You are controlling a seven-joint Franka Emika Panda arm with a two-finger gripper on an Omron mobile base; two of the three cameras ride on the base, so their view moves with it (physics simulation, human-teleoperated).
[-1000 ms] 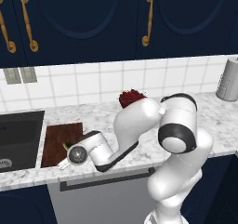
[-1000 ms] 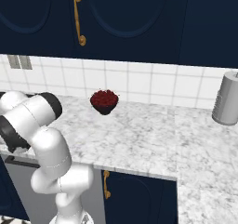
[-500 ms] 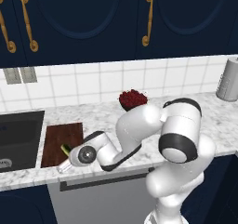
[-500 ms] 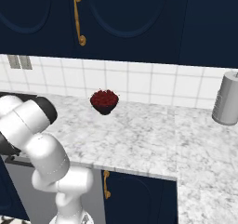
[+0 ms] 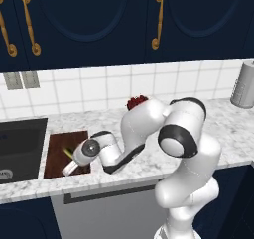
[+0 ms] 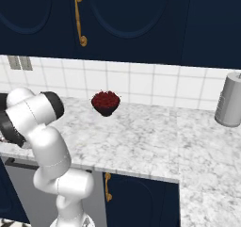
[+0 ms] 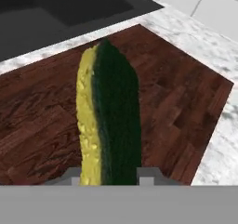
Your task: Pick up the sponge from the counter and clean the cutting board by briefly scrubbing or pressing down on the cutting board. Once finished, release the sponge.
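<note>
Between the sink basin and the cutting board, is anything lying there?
No. Only a bare strip of marbled counter separates the sink from the cutting board, seen in the hand view.

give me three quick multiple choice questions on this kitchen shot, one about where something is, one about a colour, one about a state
1. Where does the cutting board lie?
A. on the counter beside the sink
B. inside the sink
C. on the floor

2. What colours is the sponge?
A. pink and white
B. yellow and dark green
C. all blue

3. What is the gripper doing?
A. open above the bowl of red fruit
B. shut on the sponge
C. gripping a cabinet handle

Answers: 1 A, the board lies on the marbled top next to the dark basin. 2 B, the hand view shows a yellow body with a green layer. 3 B, the sponge stands between the finger tips over the board.
</note>
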